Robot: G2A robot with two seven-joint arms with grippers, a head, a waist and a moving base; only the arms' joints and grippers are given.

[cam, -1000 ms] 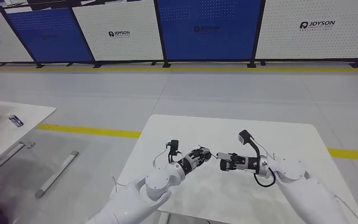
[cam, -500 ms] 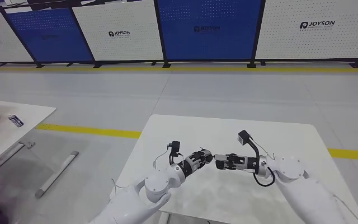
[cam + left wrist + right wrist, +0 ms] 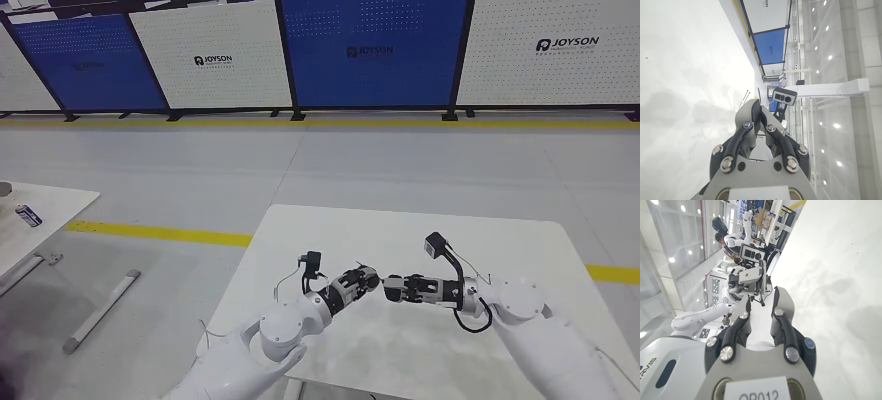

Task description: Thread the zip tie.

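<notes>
My left gripper (image 3: 760,103) is shut on a thin black zip tie (image 3: 759,93), whose end sticks out a little past the fingertips. In the top view the left gripper (image 3: 368,277) and the right gripper (image 3: 388,288) meet tip to tip above the middle of the white table (image 3: 500,240). My right gripper (image 3: 761,291) is open with nothing between its fingers. Just beyond it sits the left gripper (image 3: 760,271), carrying the black tie (image 3: 762,279). The tie's head sticks out from the left pads.
Two spare black zip ties (image 3: 745,98) lie on the table beyond the left gripper. The tabletop around both arms is bare white. A second table (image 3: 30,215) stands off to the far left across the floor.
The right gripper has slid closer to the left gripper, closing the gap between them. The left gripper has edged slightly toward it, still holding the tie.
</notes>
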